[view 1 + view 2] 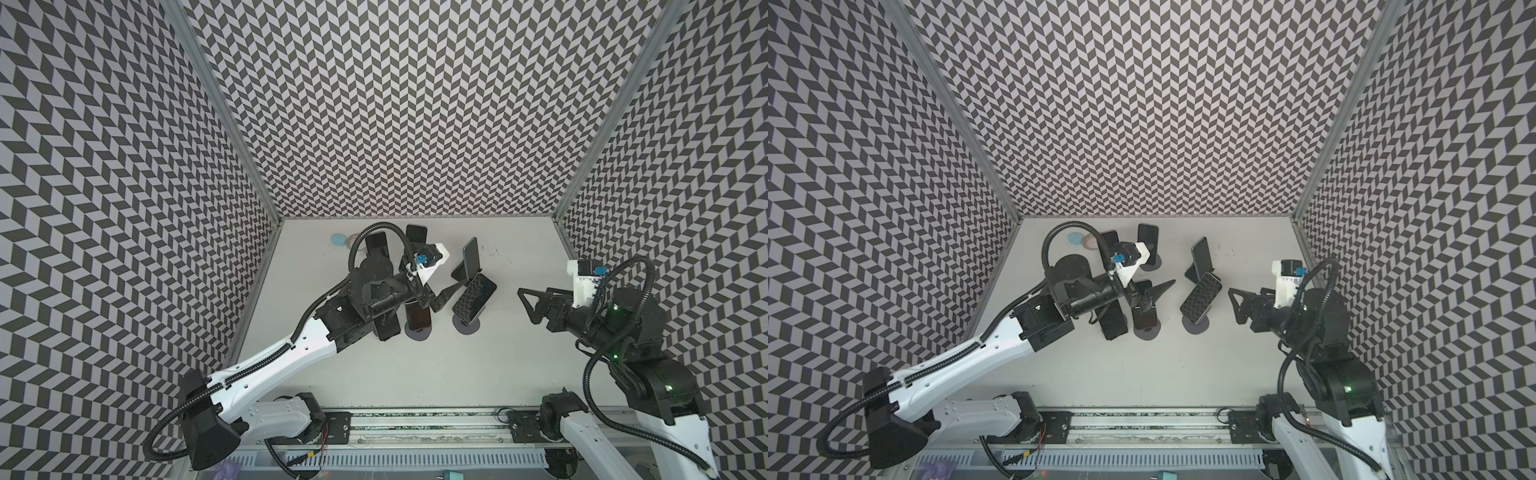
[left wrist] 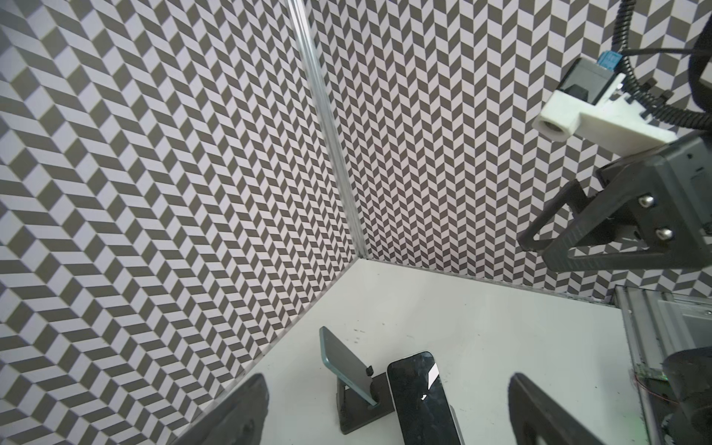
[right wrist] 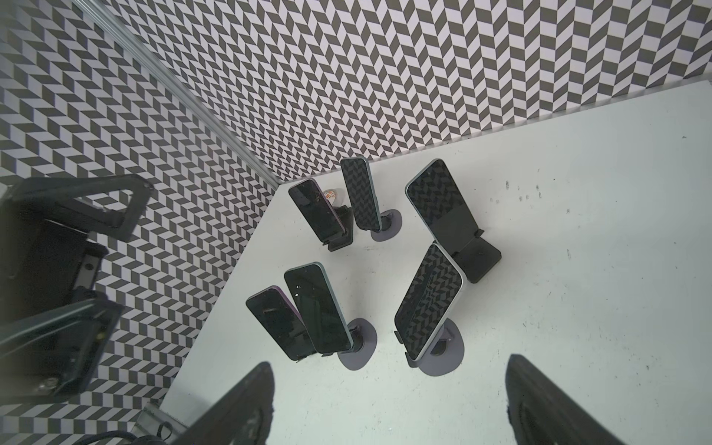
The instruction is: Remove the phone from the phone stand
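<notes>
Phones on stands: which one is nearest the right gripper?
The phone at the near row's right end, screen mirroring the chevron wall, on a round base. The other five stand farther from the right gripper.

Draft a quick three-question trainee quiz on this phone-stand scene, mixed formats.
1. Count: how many phones sit on stands in the right wrist view?
2. True or false: the right pincer grips a phone.
3. The left pincer is: A) shut on a phone; B) open and empty; C) out of view.
Key: 1) six; 2) false; 3) B.
</notes>
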